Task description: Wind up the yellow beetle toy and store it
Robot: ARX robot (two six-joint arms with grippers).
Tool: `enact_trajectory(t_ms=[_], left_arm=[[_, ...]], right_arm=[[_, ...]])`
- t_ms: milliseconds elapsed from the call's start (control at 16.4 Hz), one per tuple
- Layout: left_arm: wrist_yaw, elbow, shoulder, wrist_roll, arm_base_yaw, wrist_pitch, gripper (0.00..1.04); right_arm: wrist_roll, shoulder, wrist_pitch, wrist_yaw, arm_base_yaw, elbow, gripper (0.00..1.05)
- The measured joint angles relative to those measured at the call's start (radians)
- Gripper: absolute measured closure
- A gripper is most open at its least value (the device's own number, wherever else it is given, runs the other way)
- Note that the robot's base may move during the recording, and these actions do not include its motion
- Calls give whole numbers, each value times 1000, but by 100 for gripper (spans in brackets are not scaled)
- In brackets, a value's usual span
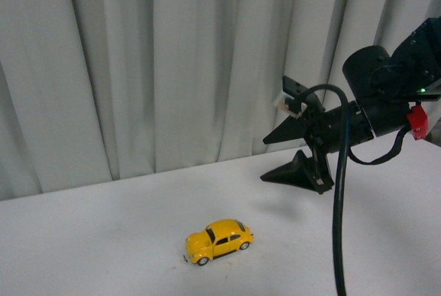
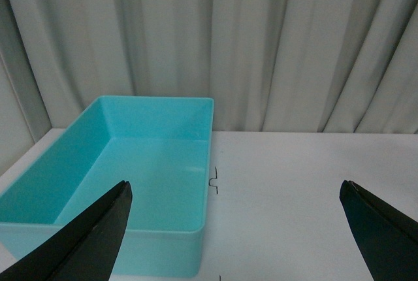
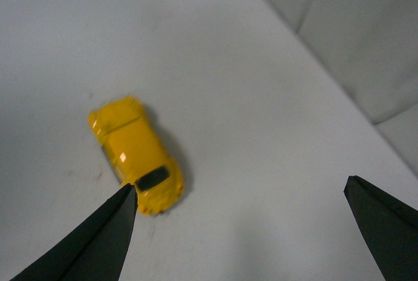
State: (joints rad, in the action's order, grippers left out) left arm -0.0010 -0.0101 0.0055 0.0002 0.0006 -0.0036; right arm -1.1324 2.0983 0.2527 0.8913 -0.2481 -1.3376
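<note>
The yellow beetle toy [image 1: 218, 240] stands on its wheels on the white worktop [image 1: 83, 241], touched by nothing. Farther back, the right gripper [image 1: 264, 159] hovers with fingers [image 1: 300, 171] apart. The left gripper [image 2: 235, 229], fingers also apart and empty, faces a turquoise box [image 2: 160, 119] before the curtain [image 1: 172, 69].

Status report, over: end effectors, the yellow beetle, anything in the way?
Left end effector open, facing teal bin. Right end effector open, raised clear of yellow beetle toy. Toy on its wheels on table. Nothing between them.
</note>
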Motion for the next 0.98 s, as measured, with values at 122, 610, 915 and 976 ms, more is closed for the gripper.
enact_trajectory(t_ms=[122, 610, 915, 976], left_arm=[[0, 0, 0, 0, 0, 0, 7], [0, 0, 0, 0, 0, 0, 7], [0, 0, 0, 0, 0, 0, 7], [0, 0, 0, 0, 0, 0, 7]], right_arm=[[-205, 57, 169, -10, 15, -47, 7], [-567, 201, 383, -73, 86, -220, 7], [-597, 317, 476, -114, 143, -358, 7], [-597, 331, 488, -119, 153, -376, 7]])
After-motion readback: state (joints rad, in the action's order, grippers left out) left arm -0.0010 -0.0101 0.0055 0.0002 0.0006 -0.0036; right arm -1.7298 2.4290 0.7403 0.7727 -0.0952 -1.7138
